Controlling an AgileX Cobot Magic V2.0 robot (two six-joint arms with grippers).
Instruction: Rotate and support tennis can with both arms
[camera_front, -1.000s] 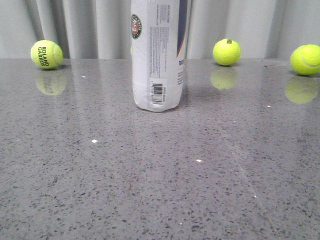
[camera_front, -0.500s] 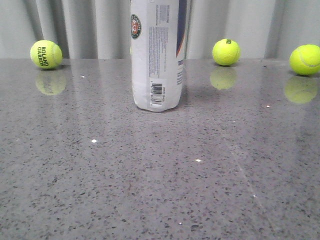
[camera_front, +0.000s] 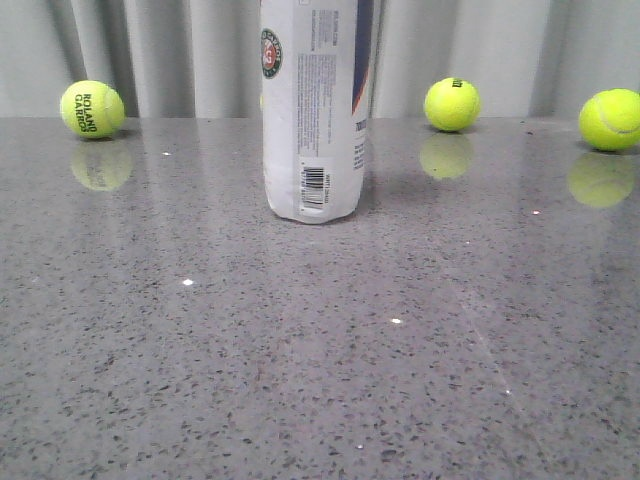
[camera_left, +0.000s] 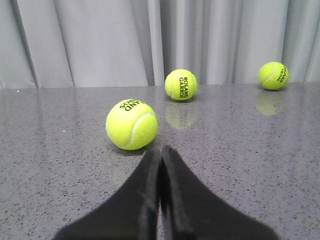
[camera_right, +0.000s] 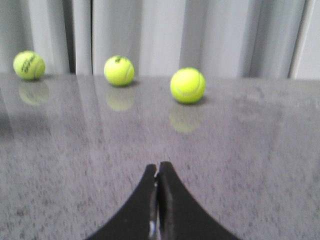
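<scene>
The tall clear plastic tennis can with white label (camera_front: 315, 110) stands upright on the grey speckled stone worktop (camera_front: 320, 350), in the middle of the front view towards the far side, its top cut off by the frame. Neither of my hands appears in that view, and the can appears in neither wrist view, so I cannot place it relative to either hand. Nothing touches it.

The can's label carries a round green logo, fine print, a barcode near the bottom and a navy band along its right side. Its base is rounded. The worktop is polished and mirrors the balls. Behind it hangs a pale pleated curtain (camera_front: 160, 50).

Four yellow-green felt tennis balls lie along the far edge: one printed "ROLAND GARROS" (camera_front: 92, 109) at far left, one mostly hidden behind the can, one (camera_front: 452, 104) right of the can, one (camera_front: 610, 119) at far right. All are well apart from the can.

My left hand (camera_left: 161, 150) hovers low over the worktop, its matte black wedge fingers pressed together on nothing, pointing at a nearby ball (camera_left: 132, 124). My right hand (camera_right: 158, 166) is likewise closed and empty, tips meeting, with three balls well beyond it.
</scene>
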